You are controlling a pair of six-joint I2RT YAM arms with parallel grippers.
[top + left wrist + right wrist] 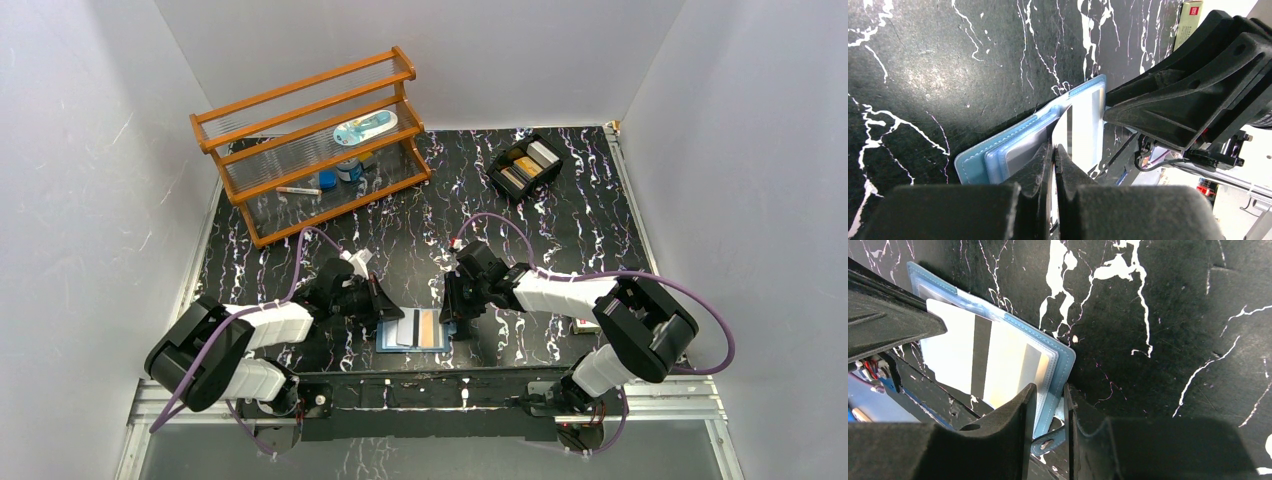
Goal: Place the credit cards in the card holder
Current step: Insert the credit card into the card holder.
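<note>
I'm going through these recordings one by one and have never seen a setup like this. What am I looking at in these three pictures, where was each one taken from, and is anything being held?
These are two robot arms bolted at the near edge of a black marbled table. Each arm ends in a two-finger gripper. The wide picture comes from a fixed camera above and behind them. The other two come from cameras on the left and right wrists, looking past their own fingers. On the table are an orange shelf rack, a black tray and, between the arms, an open blue card holder. The right gripper clamps the card holder's edge. The left gripper is shut on a pale card with a dark stripe, which lies over the holder's pockets.
</note>
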